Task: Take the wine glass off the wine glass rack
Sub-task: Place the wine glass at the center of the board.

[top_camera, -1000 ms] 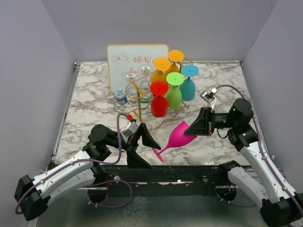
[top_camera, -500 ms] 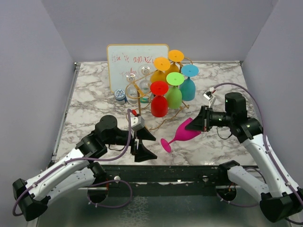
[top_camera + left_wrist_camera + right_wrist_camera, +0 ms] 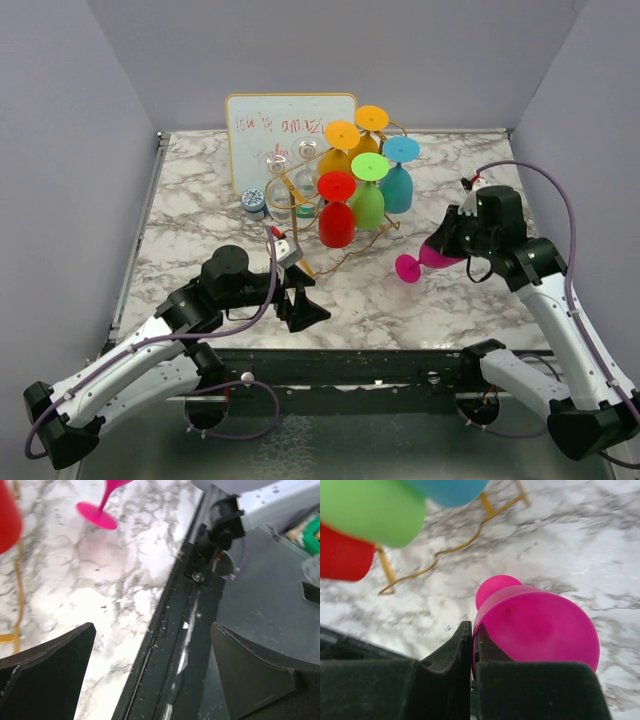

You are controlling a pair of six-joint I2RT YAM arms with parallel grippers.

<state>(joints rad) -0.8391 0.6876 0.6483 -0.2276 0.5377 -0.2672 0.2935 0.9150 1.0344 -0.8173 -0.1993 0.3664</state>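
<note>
Though off the gold wire rack already, don't call it done: get that magenta wine glass down onto the table right of the rack first. Pinched by the bowl wall in the right jaws, tilted, foot low. Might be touching the marble, hard to say from above. Lower slow, swing the foot flat, release only once steady. Nothing in the left jaws, spread wide by the front edge; leave parked.

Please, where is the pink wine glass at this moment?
In the top view, the pink glass is on the right side, held tilted by the right gripper, just right of the rack.
</note>
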